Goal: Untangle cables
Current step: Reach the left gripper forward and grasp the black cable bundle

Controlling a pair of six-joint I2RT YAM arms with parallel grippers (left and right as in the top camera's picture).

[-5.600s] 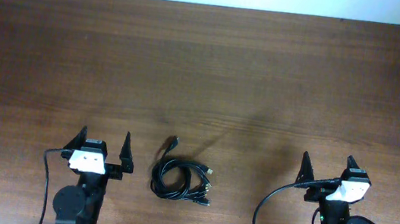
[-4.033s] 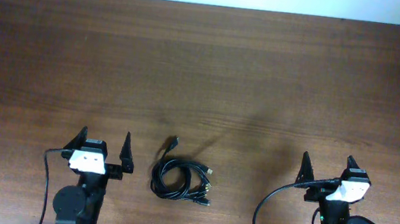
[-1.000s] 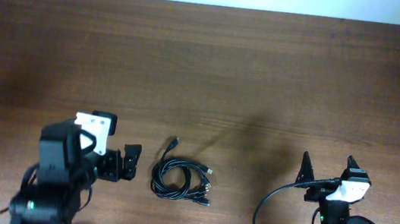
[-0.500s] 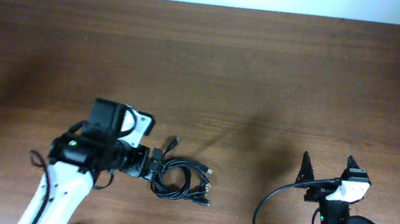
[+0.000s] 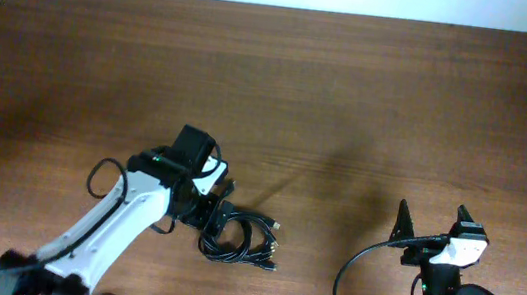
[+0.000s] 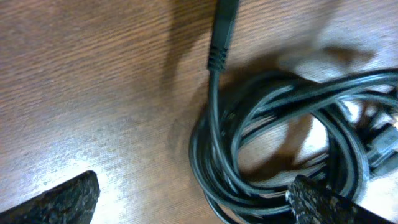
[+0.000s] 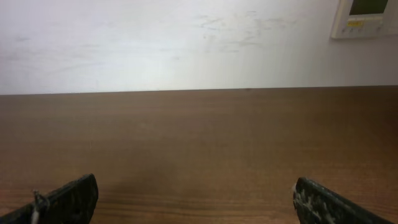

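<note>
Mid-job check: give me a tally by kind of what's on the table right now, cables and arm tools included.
Cable bundle: 1 (one black coil; the strands are too tangled to count separately)
Arm tools: 2 (left tool open over the coil, right tool open and away from it)
Total: 3

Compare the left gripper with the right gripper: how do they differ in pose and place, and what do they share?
The left gripper reaches out over the cables; the right gripper sits folded at its base, apart from them. The left gripper points down at the cables; the right gripper looks level across the table toward the wall. Both are open and hold nothing.
</note>
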